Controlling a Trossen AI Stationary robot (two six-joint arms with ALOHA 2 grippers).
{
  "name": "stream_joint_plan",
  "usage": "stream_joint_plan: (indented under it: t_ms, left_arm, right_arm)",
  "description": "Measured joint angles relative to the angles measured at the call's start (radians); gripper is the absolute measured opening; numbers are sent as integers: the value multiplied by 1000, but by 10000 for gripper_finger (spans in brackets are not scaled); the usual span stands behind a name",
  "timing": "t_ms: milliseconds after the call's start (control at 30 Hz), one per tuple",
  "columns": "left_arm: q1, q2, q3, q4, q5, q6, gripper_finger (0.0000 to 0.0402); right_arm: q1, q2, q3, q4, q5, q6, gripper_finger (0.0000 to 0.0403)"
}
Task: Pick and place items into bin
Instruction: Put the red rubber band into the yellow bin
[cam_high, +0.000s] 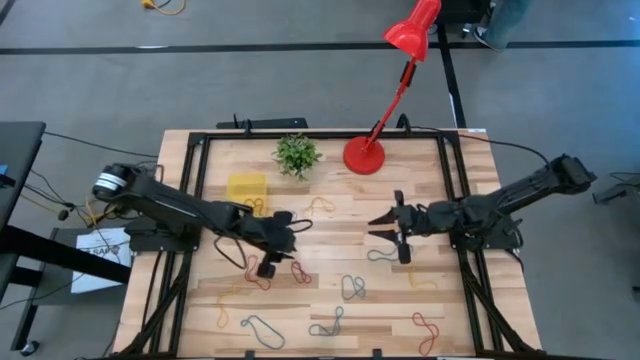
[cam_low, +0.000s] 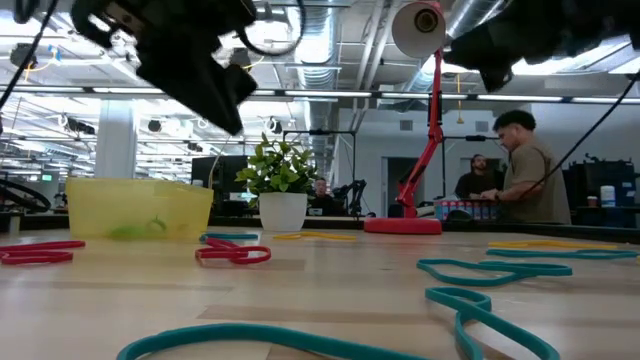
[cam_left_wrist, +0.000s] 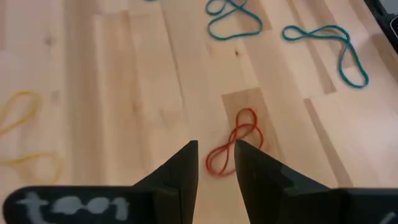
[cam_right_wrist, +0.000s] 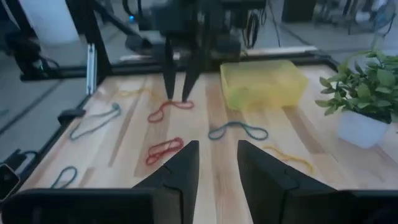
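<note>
Many coloured bands lie flat on the wooden table (cam_high: 330, 250): red ones (cam_high: 300, 272), grey-blue ones (cam_high: 352, 288), yellow ones (cam_high: 230, 300). The yellow bin (cam_high: 246, 187) stands at the far left, by the plant. My left gripper (cam_high: 267, 265) slants down, open, well above a red band (cam_left_wrist: 235, 149) that lies past its fingertips; the right wrist view shows it (cam_right_wrist: 178, 96) over that band (cam_right_wrist: 171, 109). My right gripper (cam_high: 380, 225) hangs open in mid-table, nearly level and facing the left arm, with nothing between its fingers (cam_right_wrist: 217, 155).
A small potted plant (cam_high: 297, 154) and a red lamp's base (cam_high: 364, 155) stand at the far edge. A black frame (cam_high: 200, 150) borders the table. Teal bands (cam_left_wrist: 336, 46) lie beyond the left gripper. People stand in the room behind (cam_low: 520, 170).
</note>
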Motion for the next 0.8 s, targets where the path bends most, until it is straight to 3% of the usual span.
stream_joint_plan:
  t_ms: [200,400,800]
  left_arm:
    - [-1,153,0,145,105,-10,93]
    - [-2,256,0,153,145,-90,93]
    - [-15,319,1,162,79,-92,93]
  right_arm:
    - [-18,-3,-23,74,2,7,103]
    - [-7,2,-23,81,0,8,103]
    - [29,7,-23,89,0,9,103]
